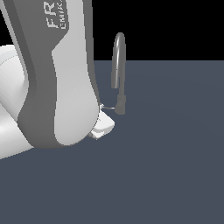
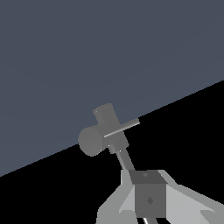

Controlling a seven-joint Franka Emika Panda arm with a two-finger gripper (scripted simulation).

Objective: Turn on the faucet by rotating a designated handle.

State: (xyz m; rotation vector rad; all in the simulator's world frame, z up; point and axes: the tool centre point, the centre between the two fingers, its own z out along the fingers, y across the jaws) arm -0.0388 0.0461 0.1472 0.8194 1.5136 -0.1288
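Gripper positioned at handle; rotation not confirmed.

The gripper [image 1: 103, 124] sits low on the counter [image 1: 175, 166], the handle [image 1: 110, 108] just ahead of it at the faucet [image 1: 119, 74] base. Whether it is clenched cannot be told. Turning appears outstanding.

Desk [image 1: 175, 153]: flat, plain dark blue-grey surface, running to a straight far edge against black background.

Standing on it: one faucet [image 1: 119, 74], slim grey metal, upright, with a short thick round base and a tall narrow arched spout. A thin handle [image 1: 109, 108] sticks out sideways from the base toward the exterior view's left.

The robot arm's white-and-grey body hides the desk's left part in the exterior view.
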